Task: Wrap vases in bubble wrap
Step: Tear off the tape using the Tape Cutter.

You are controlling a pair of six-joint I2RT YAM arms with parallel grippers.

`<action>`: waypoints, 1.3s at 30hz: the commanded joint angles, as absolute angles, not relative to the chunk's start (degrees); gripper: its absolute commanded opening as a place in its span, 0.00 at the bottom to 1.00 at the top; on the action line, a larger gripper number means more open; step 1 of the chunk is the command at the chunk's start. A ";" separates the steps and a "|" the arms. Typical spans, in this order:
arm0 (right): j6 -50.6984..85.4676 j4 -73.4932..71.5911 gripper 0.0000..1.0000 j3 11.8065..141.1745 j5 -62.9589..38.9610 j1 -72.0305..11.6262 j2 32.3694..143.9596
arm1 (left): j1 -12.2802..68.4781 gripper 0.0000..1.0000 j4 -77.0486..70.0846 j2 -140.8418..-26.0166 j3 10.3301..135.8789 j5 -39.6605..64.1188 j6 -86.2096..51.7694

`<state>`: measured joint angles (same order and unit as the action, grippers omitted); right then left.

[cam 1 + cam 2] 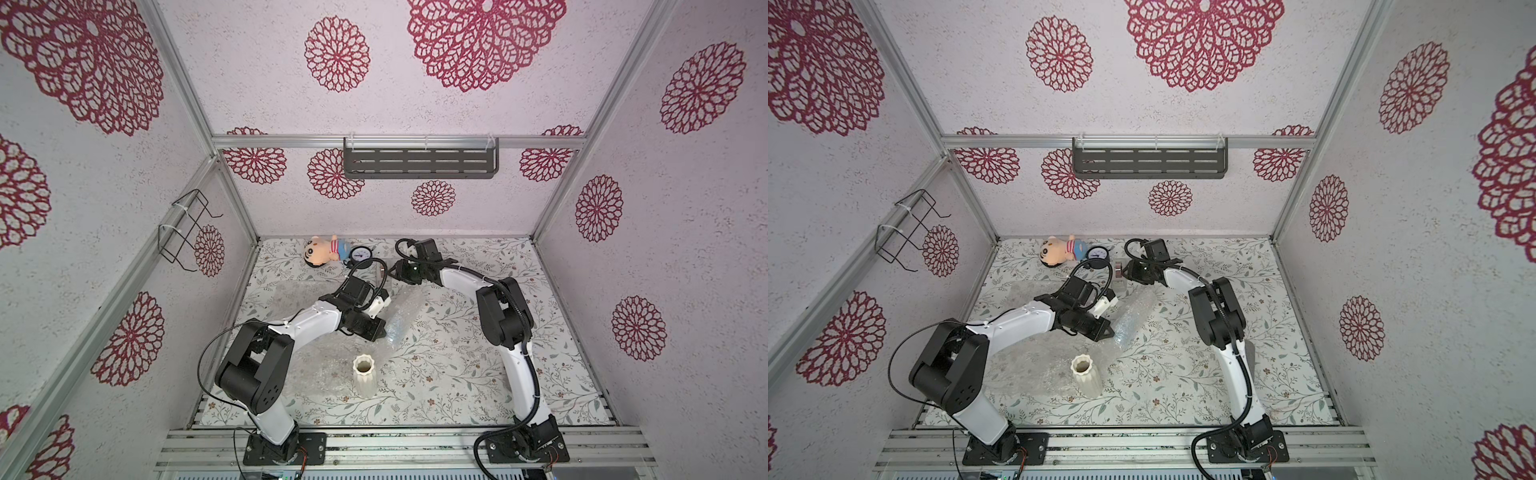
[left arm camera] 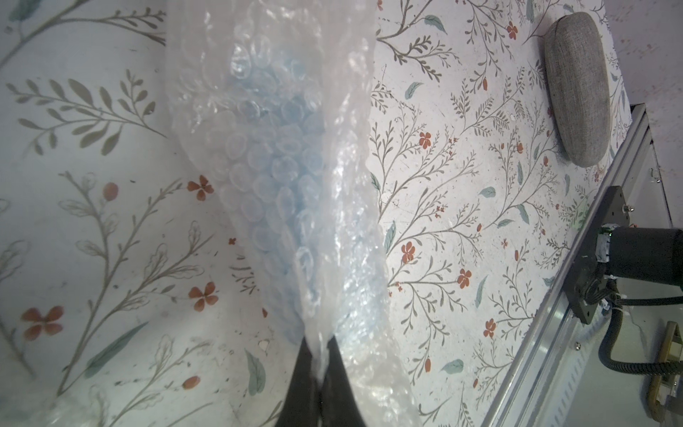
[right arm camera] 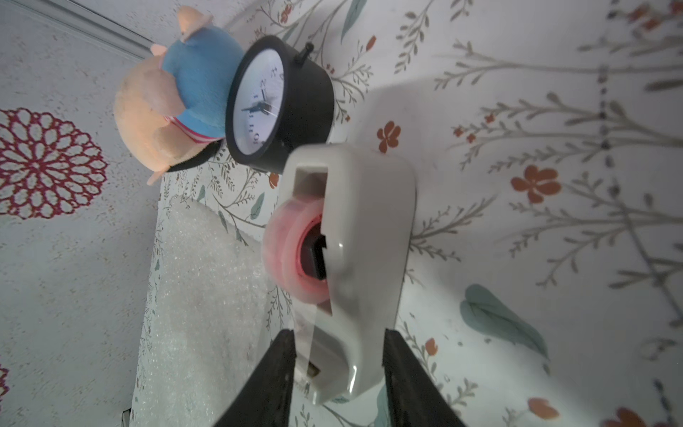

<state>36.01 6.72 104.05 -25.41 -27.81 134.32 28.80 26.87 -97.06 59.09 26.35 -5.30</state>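
**Fig. Securing the first bundle.** The light blue vase (image 2: 292,148) lay rolled inside a sheet of bubble wrap (image 1: 401,316) near the middle of the surface (image 1: 457,353). Its colour showed only faintly through the bubbles. The cream vase (image 1: 364,374) stood upright and unwrapped nearer the front, on or at the edge of a second, flat sheet (image 1: 1038,365).

The step in hand was judged to be taping the roll shut. To do it well, the hold on the free edge should stay firm, so the springy film cannot unroll. A strip should be drawn off long enough to bridge the seam and torn cleanly at the cutter. It should be laid across the overlap, not on a single layer. The light dispenser may drag or tip when the strip is pulled.

The left pincer (image 2: 319,344) was clenched on a gathered fold of the bubble wrap at one end of the roll. No bare ceramic was seen in its grip.

The right pincer (image 3: 340,334) was at the back of the surface, at the tape dispenser (image 3: 369,229). Its jaws stood partly apart, one on each side of the dispenser's cutter end, where a clear strip ran down from the pink roll (image 3: 292,255). Whether they pressed on the body or merely bracketed it could not be told. A clock (image 3: 266,107) and a plush toy (image 3: 173,100) lay just beyond the dispenser.
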 commanded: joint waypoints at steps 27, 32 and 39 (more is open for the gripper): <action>42.42 12.05 0.38 112.39 -27.91 -29.14 137.90 | 28.30 0.00 24.79 -95.62 58.45 29.08 -3.23; 43.65 11.04 0.37 112.48 -29.12 -29.20 138.73 | 28.31 0.00 24.74 -95.67 58.35 29.09 -3.25; 44.15 11.15 0.35 113.03 -29.97 -29.18 140.19 | 28.21 0.00 24.73 -95.71 58.52 29.00 -3.13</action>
